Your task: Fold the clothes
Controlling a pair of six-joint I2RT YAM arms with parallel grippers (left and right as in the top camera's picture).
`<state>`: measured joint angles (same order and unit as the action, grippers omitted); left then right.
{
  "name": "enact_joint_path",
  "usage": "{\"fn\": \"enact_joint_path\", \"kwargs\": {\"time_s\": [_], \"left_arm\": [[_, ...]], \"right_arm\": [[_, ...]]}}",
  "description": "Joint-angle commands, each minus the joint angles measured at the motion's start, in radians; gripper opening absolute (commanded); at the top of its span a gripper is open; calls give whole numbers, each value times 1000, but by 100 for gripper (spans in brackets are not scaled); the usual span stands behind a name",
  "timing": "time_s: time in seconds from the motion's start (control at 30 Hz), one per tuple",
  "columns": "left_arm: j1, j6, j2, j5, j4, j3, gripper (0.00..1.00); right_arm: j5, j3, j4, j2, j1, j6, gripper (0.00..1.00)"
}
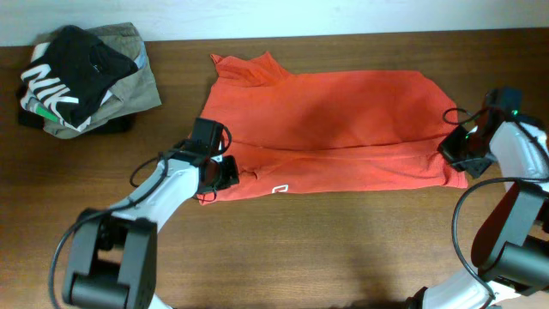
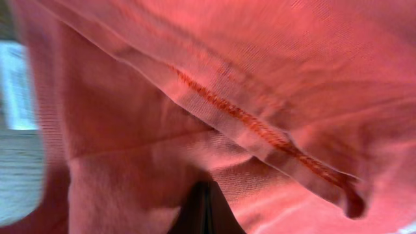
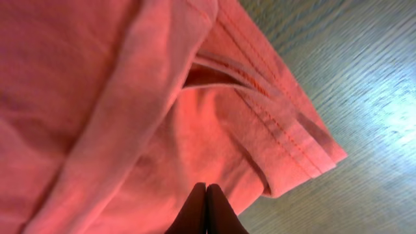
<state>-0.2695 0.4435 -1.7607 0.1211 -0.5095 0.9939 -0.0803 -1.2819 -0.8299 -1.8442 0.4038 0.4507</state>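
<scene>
The red-orange T-shirt [image 1: 343,120] lies spread across the middle of the brown table, with a lengthwise crease and a small white print near its front edge. My left gripper [image 1: 219,172] is at the shirt's front-left corner. In the left wrist view its dark fingers [image 2: 205,195] are shut, with the cloth [image 2: 260,78] bunched close around them. My right gripper [image 1: 455,150] is at the shirt's right edge. In the right wrist view its fingertips [image 3: 207,188] are pressed together in the fabric [image 3: 97,97], beside the stitched hem.
A pile of other clothes sits at the back left: a black garment with white letters [image 1: 73,64] on a khaki-olive one [image 1: 137,86]. Bare wooden table [image 1: 343,249] runs along the front and shows beside the hem in the right wrist view [image 3: 364,97].
</scene>
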Motion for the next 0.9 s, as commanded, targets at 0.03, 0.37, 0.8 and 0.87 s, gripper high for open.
{"fn": "enact_joint_path", "kwargs": {"time_s": [0.03,0.37,0.8,0.87], "left_arm": [[4,-15,-56,-2,-1,-5,1],[206,76,-81,-147,-182,-5,1],[296,94,126,-144,-386,-5,1],[296,93,251,-126,-390,-5,1]], "right_arm": [[2,109,99,3,-7,-2,4],[66,167,134,-86,-4,2,4],[275,164,-145,179,-3,194,4],[243,146,-177,265,-3,190,8]]}}
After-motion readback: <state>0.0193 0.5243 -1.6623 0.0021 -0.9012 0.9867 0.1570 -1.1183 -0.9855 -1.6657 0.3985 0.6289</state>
